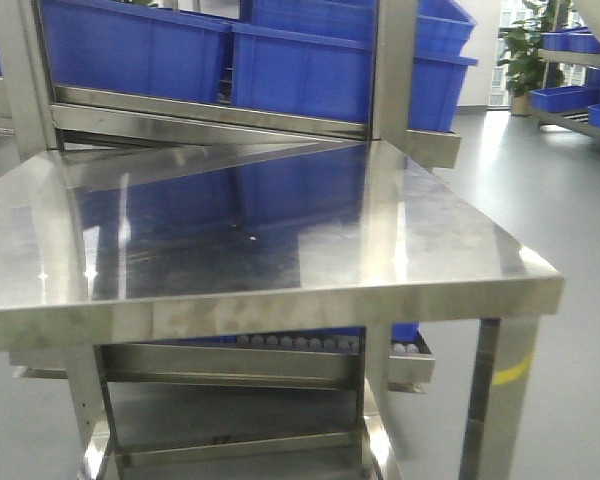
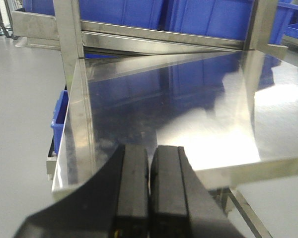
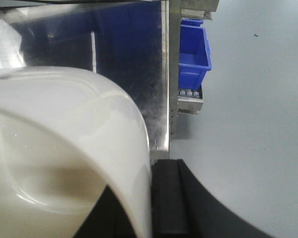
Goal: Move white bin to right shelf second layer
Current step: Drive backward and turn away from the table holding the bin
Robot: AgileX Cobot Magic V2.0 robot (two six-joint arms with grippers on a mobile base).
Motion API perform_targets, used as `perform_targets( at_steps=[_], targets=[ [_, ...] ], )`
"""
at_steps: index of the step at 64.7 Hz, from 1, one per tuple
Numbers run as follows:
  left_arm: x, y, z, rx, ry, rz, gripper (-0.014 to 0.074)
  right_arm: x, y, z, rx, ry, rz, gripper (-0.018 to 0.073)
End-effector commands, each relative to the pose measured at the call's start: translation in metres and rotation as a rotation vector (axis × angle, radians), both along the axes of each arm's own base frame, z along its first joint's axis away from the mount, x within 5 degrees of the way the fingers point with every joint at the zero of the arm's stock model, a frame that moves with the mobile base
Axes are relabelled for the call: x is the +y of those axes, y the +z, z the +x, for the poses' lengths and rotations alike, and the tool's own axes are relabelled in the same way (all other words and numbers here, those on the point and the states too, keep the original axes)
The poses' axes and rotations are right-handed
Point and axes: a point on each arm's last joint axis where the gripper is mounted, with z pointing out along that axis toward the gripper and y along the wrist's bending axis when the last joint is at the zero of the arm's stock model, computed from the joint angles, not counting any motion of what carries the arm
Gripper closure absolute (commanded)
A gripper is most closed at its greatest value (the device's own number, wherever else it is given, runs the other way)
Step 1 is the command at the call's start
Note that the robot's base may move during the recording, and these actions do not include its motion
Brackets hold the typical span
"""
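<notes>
Transfer of white bin, mid-carry: lifted, not yet shelved.

Smooth glossy cream-white plastic tub, the white bin (image 3: 64, 124), filled the right wrist view from 7 to 11 o'clock. The right gripper (image 3: 144, 203) appeared pinched on its wall, one black finger (image 3: 166, 198) outside; the inner finger was visible too. The left gripper (image 2: 149, 193), at 6 o'clock in its own view, had its pads pressed together on nothing, above the near edge of the flat polished steel tabletop (image 1: 280, 220). Big blue rectangular plastic crates (image 1: 300, 70) stood at 12 o'clock beyond. A row of white plastic rollers (image 1: 300, 342) behind a steel rail lay under the tabletop; whether that was the right shelf second layer could not be told. Judged: pickup done; carry and placement remained.
</notes>
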Motion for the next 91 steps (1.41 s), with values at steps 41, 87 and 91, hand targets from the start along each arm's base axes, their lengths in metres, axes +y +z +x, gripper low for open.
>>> perform_targets(
  at_steps=[41, 87, 91],
  targets=[
    [-0.0004, -0.0006, 0.0004, -0.071, -0.006, -0.02, 0.0512, 0.0002, 0.016, 0.0029, -0.107, -0.004, 0.024, 0.0501],
    [-0.0004, -0.0006, 0.0004, -0.071, -0.006, -0.02, 0.0512, 0.0002, 0.016, 0.0029, -0.107, -0.004, 0.024, 0.0501],
    [-0.0004, -0.0006, 0.0004, -0.071, -0.006, -0.02, 0.0512, 0.0002, 0.016, 0.0029, -0.107, -0.004, 0.024, 0.0501]
  ],
)
